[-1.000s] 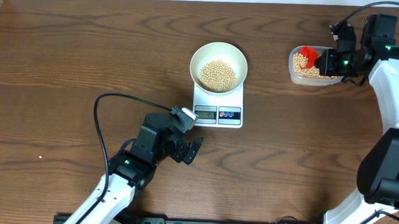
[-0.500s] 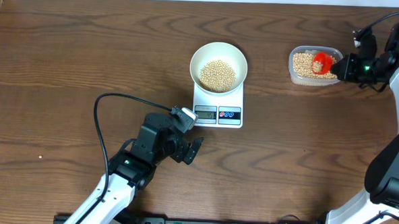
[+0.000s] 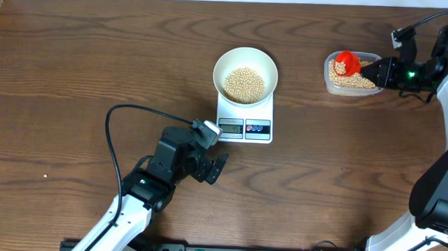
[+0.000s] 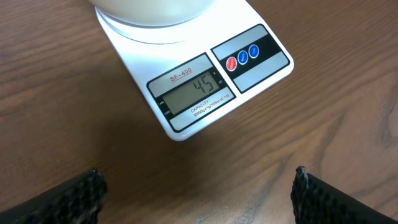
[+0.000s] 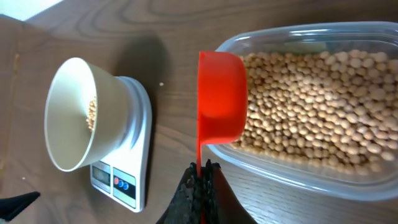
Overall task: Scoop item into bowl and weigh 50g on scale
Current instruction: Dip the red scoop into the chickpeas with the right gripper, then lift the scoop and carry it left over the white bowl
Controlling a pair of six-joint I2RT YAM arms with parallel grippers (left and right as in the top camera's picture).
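Note:
The white bowl [image 3: 246, 63] stands on the white scale [image 3: 245, 120] and holds a heap of beige beans [image 3: 245, 82]. The scale's display [image 4: 191, 93] reads 45. My left gripper [image 3: 217, 169] [image 4: 198, 180] hovers open just in front of the scale, with nothing between its fingers. My right gripper [image 3: 379, 71] [image 5: 200, 167] is shut on the thin handle of a red scoop [image 3: 347, 63] [image 5: 221, 99]. The scoop is held level, open side up, over the left end of a clear tub [image 3: 352, 87] [image 5: 323, 174] full of beans [image 5: 311, 106]. Whether the scoop holds beans is hidden.
A black cable [image 3: 118, 128] loops over the table left of my left arm. The clear tub sits near the table's back right edge. The scale's red and blue buttons [image 4: 242, 56] face my left gripper.
My right gripper drew back to the right, carrying the scoop toward the tub's right side, then brought it back over the tub's left end. The left arm and bowl have not moved.

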